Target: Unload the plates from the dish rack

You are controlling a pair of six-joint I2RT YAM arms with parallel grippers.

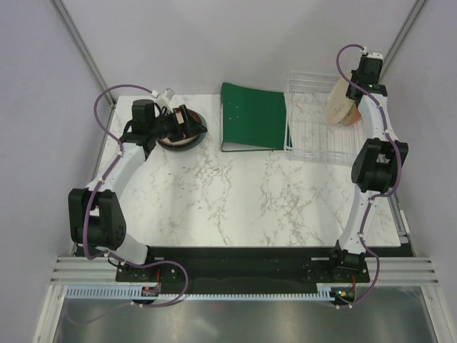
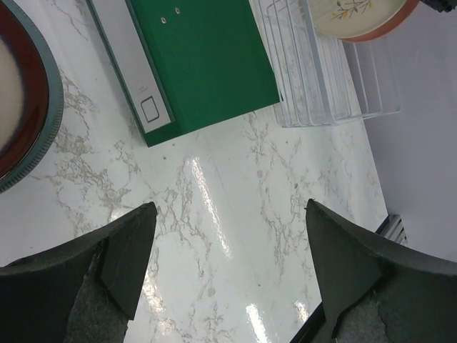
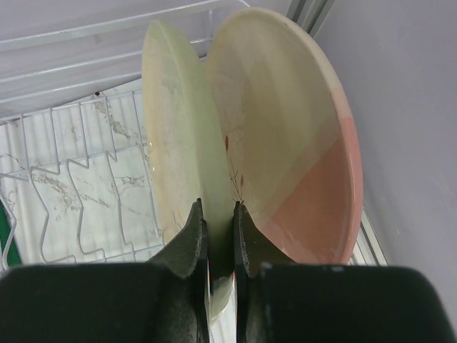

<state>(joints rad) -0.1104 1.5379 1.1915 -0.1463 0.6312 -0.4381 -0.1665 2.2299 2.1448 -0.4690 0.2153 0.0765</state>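
The clear dish rack [image 1: 314, 136] stands at the back right and holds two upright plates [image 1: 341, 106]. My right gripper [image 3: 218, 205] is shut on the rim of the cream plate with sprig motif [image 3: 178, 121]. The cream-and-pink plate [image 3: 300, 150] stands just behind it in the rack [image 3: 71, 179]. In the top view the right gripper [image 1: 355, 91] is above these plates. At the back left, the dark-red-rimmed plate [image 2: 32, 107] lies on the slate grey plate [image 2: 48, 139] on the table. My left gripper [image 2: 228, 207] is open and empty, beside that stack [image 1: 178, 145].
A flat green binder [image 1: 253, 114] lies between the plate stack and the rack, touching the rack's left side; it also shows in the left wrist view [image 2: 207, 57]. The marble table [image 1: 235, 200] has a right edge close to the rack. Grey walls enclose the back and sides.
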